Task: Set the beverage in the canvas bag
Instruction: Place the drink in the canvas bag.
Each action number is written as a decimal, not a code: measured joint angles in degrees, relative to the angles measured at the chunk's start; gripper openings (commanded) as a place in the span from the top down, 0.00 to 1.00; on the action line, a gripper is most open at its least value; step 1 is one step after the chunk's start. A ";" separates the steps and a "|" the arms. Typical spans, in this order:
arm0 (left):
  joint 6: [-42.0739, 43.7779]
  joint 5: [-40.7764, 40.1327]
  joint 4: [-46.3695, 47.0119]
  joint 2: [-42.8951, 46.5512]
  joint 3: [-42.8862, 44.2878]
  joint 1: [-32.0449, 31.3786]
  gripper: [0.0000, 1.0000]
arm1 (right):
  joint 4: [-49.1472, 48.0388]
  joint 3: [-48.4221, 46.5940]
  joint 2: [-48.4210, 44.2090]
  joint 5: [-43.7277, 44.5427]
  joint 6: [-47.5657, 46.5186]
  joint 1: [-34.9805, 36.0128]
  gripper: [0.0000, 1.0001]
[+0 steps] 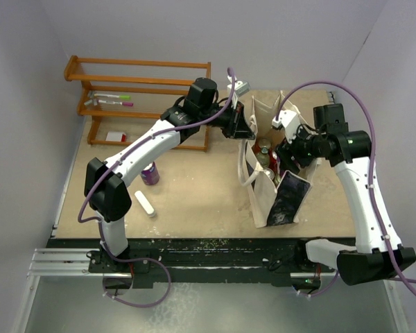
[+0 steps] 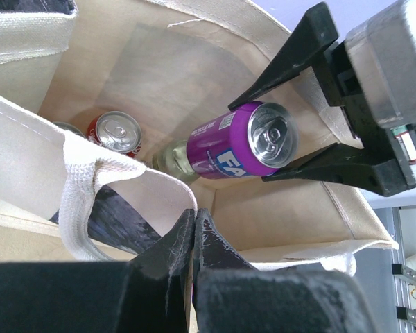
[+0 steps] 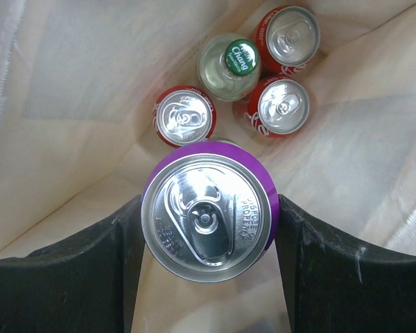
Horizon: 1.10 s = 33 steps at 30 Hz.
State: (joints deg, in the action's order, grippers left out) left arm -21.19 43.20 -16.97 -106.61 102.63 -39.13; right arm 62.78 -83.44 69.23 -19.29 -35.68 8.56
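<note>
Placing step: my right fingers (image 3: 76, 277) grip the purple can (image 3: 208, 218) inside the mouth of the canvas bag (image 1: 270, 201), right of centre on the bench, while my left fingers (image 2: 163, 257) pinch its rim open; next I'd lower the can beside the red cans (image 3: 185, 116) and release.

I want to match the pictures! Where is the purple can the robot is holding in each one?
Top view: hidden under the right gripper, over the bag.
Left wrist view: purple can right of middle, between black fingers.
Right wrist view: bottom middle, lid facing the camera.
Shared landmark: the cream bag around it.
</note>
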 measured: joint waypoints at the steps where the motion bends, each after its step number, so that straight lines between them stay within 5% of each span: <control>1: 0.02 0.04 0.02 0.00 -0.02 0.00 1.00 | 0.04 -0.37 -0.35 0.09 0.61 0.02 1.00; 18: 0.00 0.66 0.11 0.02 -0.22 -0.02 1.00 | 6.95 -1.66 -3.61 -1.81 0.44 0.02 1.00; 33: 0.00 0.90 0.17 0.11 -0.37 0.00 1.00 | 3.34 8.90 -2.89 0.55 0.44 0.02 1.00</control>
State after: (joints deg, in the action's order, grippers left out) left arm -21.19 44.10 -16.80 -106.50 102.26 -39.13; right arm 66.13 -74.54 66.35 -18.74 -35.24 8.58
